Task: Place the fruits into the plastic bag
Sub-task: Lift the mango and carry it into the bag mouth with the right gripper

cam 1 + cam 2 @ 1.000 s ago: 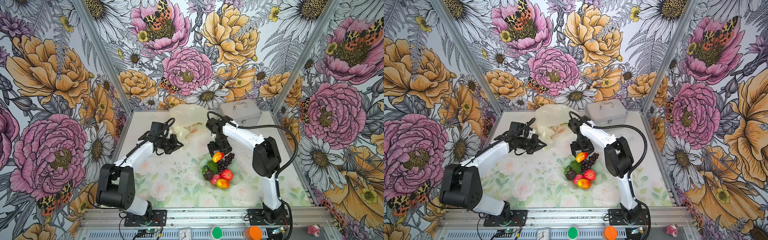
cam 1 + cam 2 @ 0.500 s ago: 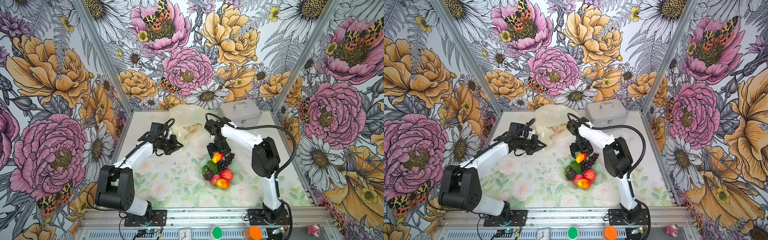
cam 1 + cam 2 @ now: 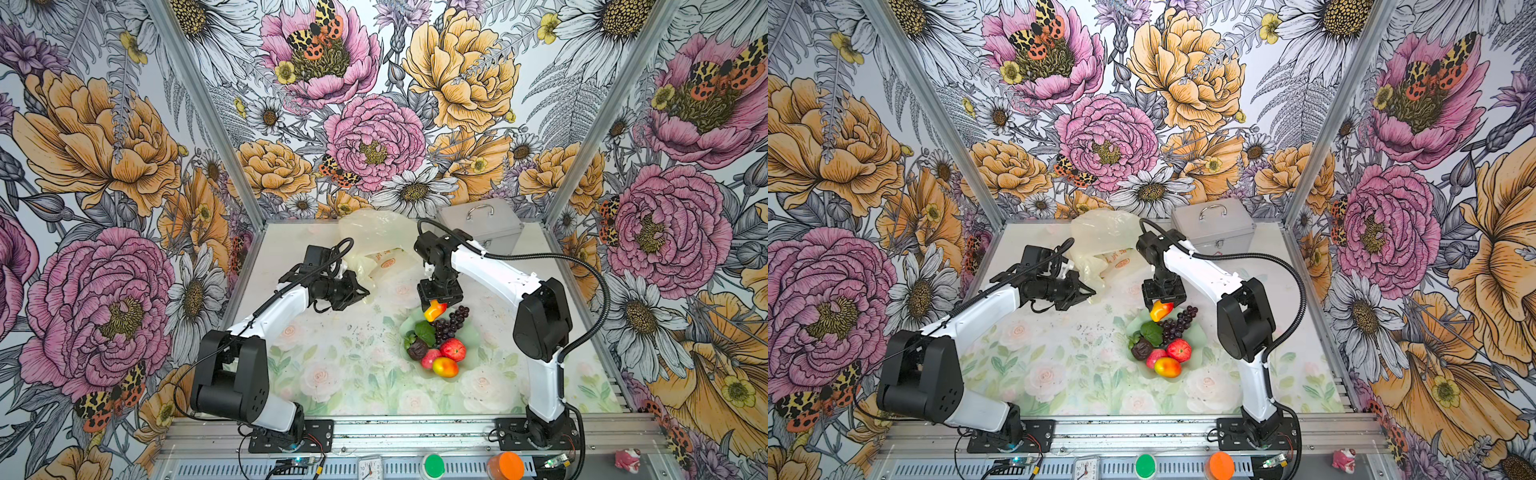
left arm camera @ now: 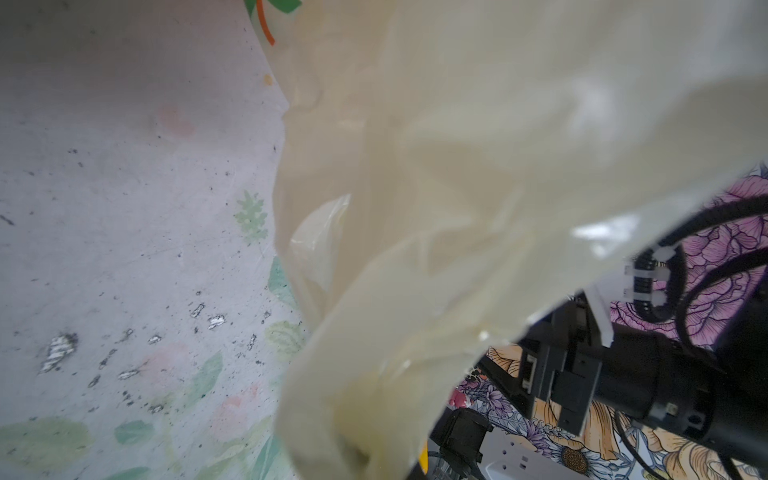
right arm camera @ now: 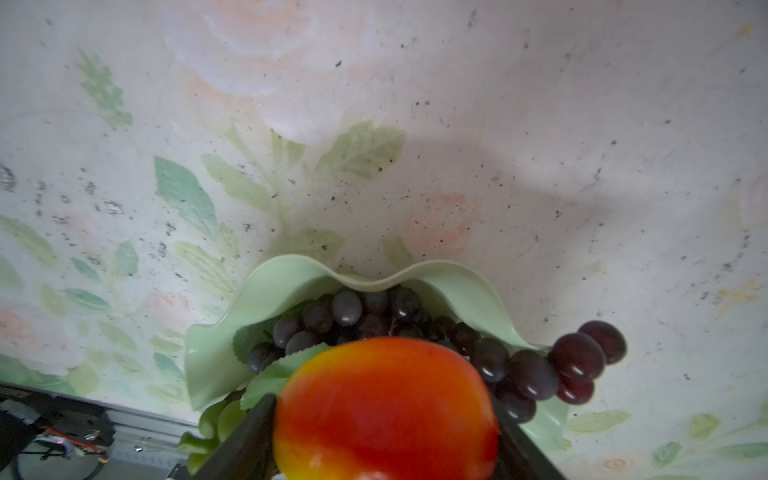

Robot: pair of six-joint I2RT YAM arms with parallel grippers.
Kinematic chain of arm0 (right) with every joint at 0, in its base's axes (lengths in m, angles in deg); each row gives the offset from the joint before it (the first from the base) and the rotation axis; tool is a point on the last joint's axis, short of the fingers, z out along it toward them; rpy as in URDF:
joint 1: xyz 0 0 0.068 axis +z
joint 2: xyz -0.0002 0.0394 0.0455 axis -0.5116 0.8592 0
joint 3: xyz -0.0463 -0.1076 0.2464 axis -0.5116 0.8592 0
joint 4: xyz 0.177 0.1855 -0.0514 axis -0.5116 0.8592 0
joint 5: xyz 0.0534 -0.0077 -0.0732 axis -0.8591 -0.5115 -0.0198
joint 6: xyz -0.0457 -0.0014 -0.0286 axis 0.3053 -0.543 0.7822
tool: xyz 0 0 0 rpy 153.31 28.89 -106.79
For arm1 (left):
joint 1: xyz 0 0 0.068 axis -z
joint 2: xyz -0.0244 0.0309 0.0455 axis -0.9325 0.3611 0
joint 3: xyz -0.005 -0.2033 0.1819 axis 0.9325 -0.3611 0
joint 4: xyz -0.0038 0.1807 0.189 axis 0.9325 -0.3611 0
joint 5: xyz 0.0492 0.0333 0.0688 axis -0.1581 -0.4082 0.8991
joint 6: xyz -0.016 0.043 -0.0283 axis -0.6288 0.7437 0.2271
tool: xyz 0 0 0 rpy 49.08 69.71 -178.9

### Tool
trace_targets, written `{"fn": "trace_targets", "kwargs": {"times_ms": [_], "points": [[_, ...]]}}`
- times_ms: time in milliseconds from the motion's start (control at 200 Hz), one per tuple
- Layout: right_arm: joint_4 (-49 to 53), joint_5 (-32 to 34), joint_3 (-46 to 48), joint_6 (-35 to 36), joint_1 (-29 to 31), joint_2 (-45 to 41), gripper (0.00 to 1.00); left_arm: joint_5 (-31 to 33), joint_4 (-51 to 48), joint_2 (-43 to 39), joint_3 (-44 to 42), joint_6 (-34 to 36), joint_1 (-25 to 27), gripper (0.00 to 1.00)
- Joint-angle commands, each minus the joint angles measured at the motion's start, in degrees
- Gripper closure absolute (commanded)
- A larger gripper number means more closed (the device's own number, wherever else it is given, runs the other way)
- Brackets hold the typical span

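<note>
**Dish**: pale green with a wavy rim, sitting on the desk right of the middle.
- It is holding purple grapes, a green leaf, two red apples, a dark brown fruit and, at the near edge, a second mango.
- The grapes are trailing over the far rim.
- The dark brown fruit's green leafy cap is showing beside the leaf in the right wrist view.

**Mango**: yellow and red, sitting over the dish's far edge, above the grapes.
- The right hand is pointing straight down onto it.
- In the wrist view its dark fingers are pressing against both sides of the fruit.

**Plastic bag**: cream and see-through with orange print, lying crumpled at the far middle of the desk, well apart from the dish.
- The left hand is clamped shut on a fold of its near edge.
- In the left wrist view the plastic is draping across most of the picture.

**Metal case**: silver with a handle, standing closed at the far right, just beside the bag.
- The right arm is reaching across in front of it.

**Surroundings**
- The desk is wearing a faded rose-and-leaf print, scuffed with dark specks.
- Walls printed with large flowers and moths are closing in three sides.
- A green button and an orange button are sitting on the front rail.
</note>
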Motion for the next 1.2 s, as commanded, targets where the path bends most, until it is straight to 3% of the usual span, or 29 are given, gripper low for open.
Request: {"fn": "trace_targets", "kwargs": {"times_ms": [0,165,350,675,790,990,1195], "points": [[-6.46,-8.22,0.01,-4.71,-3.05,-4.53,0.34,0.68,1.44,0.35,1.65,-0.49,0.47,1.00],[-25.88,-20.26,3.69,-18.63,-6.28,-4.15,0.34,0.09,1.42,0.38,2.79,-1.06,1.47,1.00],[-40.90,-23.78,-1.49,-31.43,-6.22,4.58,0.34,0.09,1.42,0.13,3.93,-2.06,3.45,1.00],[-41.53,-23.12,-27.38,-39.12,-5.42,26.32,0.34,0.63,1.40,0.88,5.01,-3.14,5.58,1.00],[-41.53,-22.73,-33.33,-41.35,-5.26,31.62,0.28,0.34,1.36,1.58,5.45,-3.09,5.48,1.00],[-41.63,-23.79,-44.78,-41.33,-4.90,38.41,0.13,-0.40,1.36,2.67,5.79,-2.91,4.62,1.00],[-41.68,-24.58,-45.33,-39.63,-5.59,36.63,0.11,-0.66,1.41,2.50,5.47,-2.48,3.18,1.00]]}}
